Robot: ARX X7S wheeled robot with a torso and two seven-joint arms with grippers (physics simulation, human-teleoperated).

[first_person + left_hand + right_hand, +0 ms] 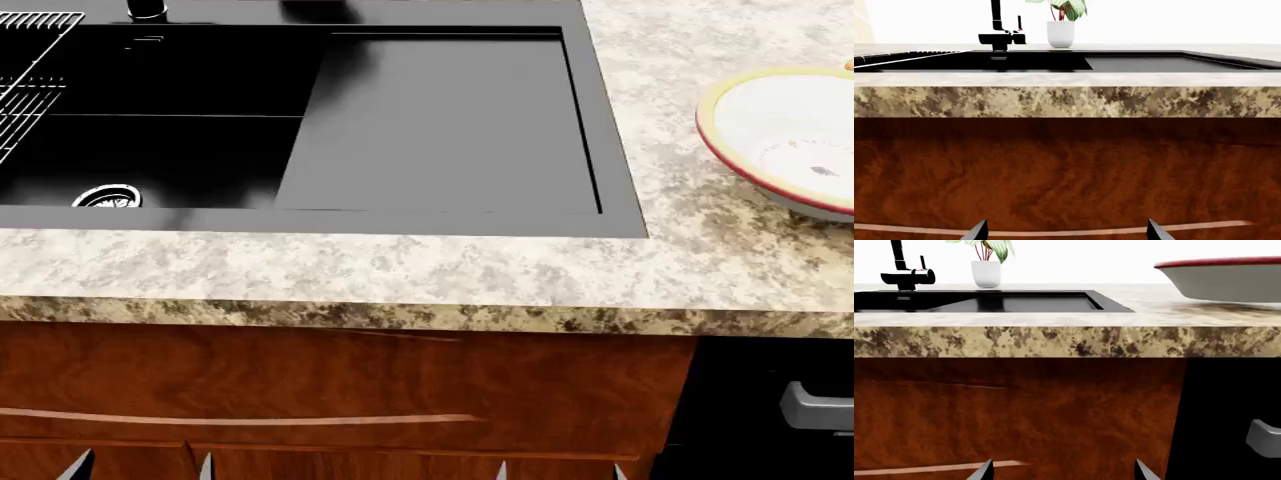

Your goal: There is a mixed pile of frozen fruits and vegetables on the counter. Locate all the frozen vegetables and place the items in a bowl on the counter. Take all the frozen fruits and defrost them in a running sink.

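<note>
Granite counter, head view: a speckled beige-brown counter (400,270) is seen above reddish-brown cabinet fronts (334,385); a pale handle strip (240,418) is set across the wood.
Sink, head view: the matte black sink (441,120) is sunk into the counter, its flat drainboard to the right of the basin; a wire rack (27,75) is lodged at the basin's left edge; a drain ring (107,196) is seen on the basin floor.
Bowl, head view: the white bowl (747,150) with yellow rim is set on the counter right of the sink, apart from it; no fruit or vegetable is shown.
Grippers, head view: only fingertips are seen at the lower edge; the left gripper (140,465) and the right gripper (561,470) are held below the counter edge, facing the cabinet.
Left wrist view: the finger tips are spread, nothing between them; the cabinet front and the counter's edge are faced; a black faucet (1001,32) and a white plant pot (1061,34) are seen beyond the sink.
Right wrist view: the finger tips are spread and empty; the bowl's dark red band is seen above the counter edge; a grey handle (1264,437) is seen on a dark panel beside the wood.
</note>
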